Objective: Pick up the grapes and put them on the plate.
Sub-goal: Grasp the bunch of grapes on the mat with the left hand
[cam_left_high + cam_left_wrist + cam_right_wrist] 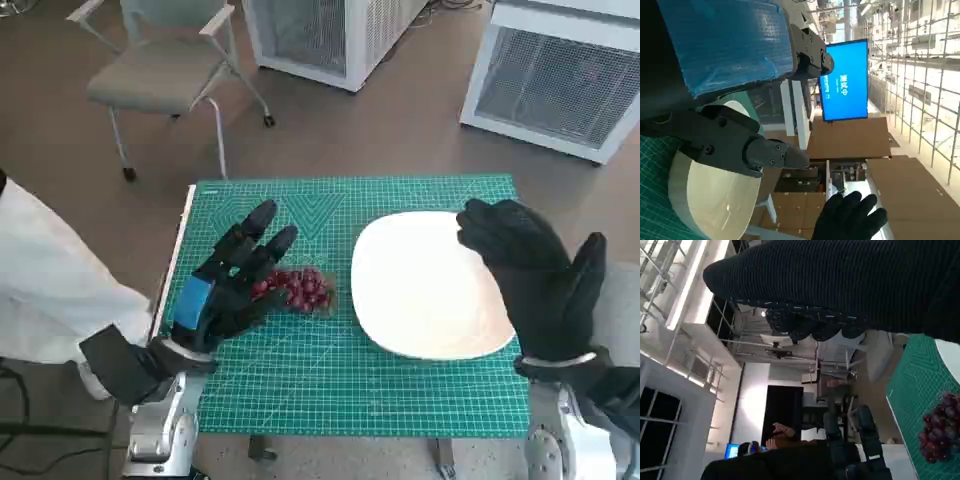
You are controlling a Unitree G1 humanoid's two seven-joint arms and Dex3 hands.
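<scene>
Red grapes [303,288] lie on the green cutting mat [330,390] on the desk, centre-left of the head view, bunch's long axis roughly left-right, just left of the white plate [440,320], not on it. Stem direction: can't tell. Left hand [225,288] just left of the bunch, fingers [262,222] spread, holding nothing. Right hand [535,270] over plate's right edge, fingers apart, empty.

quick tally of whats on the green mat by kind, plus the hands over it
grapes: 1 bunch
plate: 1
hands: 2, left hand and right hand
total: 4
</scene>
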